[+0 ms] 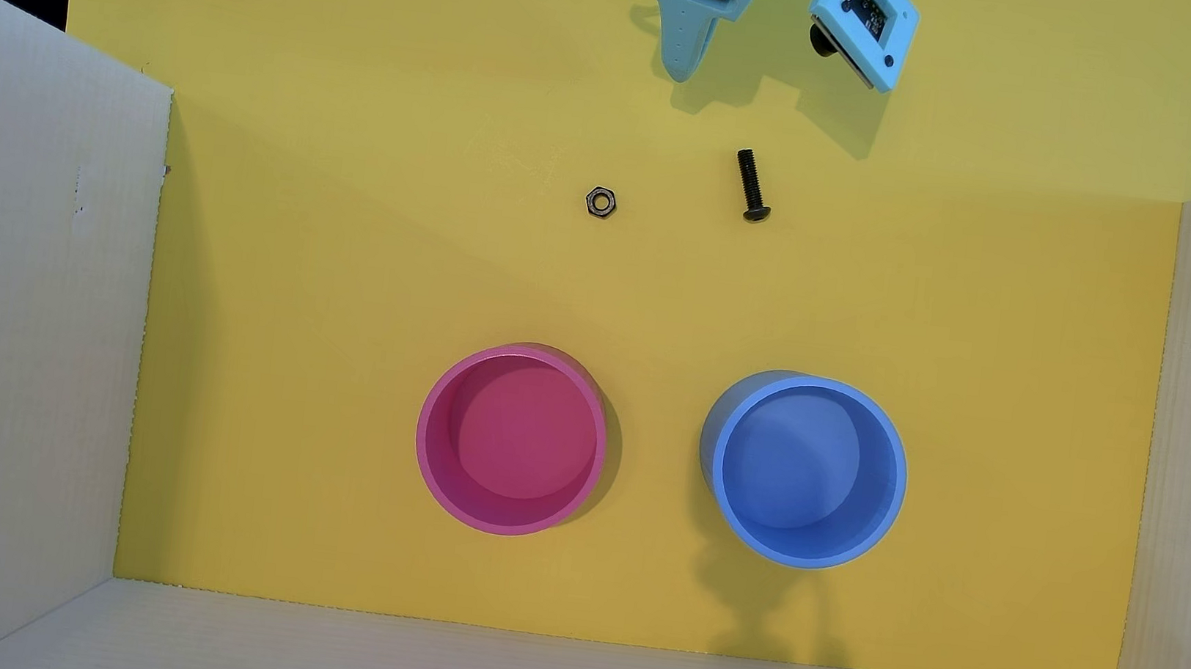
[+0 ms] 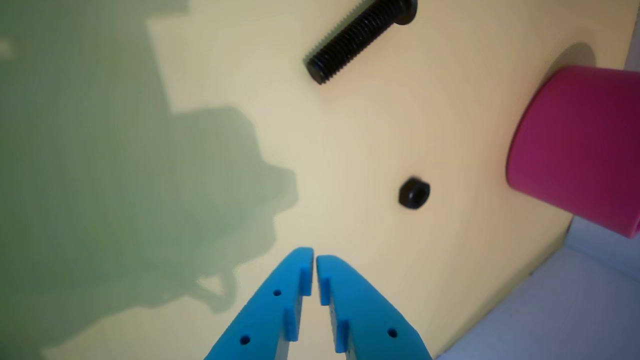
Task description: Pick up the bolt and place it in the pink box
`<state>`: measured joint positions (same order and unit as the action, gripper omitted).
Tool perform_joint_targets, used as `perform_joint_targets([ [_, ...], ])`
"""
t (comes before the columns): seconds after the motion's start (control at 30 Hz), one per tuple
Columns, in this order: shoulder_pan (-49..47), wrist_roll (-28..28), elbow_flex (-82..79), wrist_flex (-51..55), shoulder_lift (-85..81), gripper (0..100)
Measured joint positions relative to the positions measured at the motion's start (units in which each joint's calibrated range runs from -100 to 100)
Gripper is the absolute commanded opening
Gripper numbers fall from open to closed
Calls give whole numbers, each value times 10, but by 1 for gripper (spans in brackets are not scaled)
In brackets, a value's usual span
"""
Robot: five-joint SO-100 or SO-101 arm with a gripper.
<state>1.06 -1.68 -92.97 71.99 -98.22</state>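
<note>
The bolt (image 1: 752,185) is a small black threaded screw lying flat on the yellow mat, head toward the cups. It also shows at the top of the wrist view (image 2: 359,36). The pink box (image 1: 512,439) is a round pink cup standing upright and empty at lower centre; its side shows at the right of the wrist view (image 2: 580,145). My light blue gripper (image 1: 681,72) is at the top edge of the overhead view, above the mat and apart from the bolt. In the wrist view the gripper (image 2: 315,257) has its tips together with nothing between them.
A small dark hex nut (image 1: 600,202) lies left of the bolt; it also shows in the wrist view (image 2: 414,192). A blue round cup (image 1: 804,470) stands right of the pink one. White cardboard walls (image 1: 13,304) enclose the mat on the left, right and bottom.
</note>
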Motion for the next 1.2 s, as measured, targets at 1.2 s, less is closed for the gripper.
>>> perform_joint_targets([
  [1.2,7,53,165,-15,120,1],
])
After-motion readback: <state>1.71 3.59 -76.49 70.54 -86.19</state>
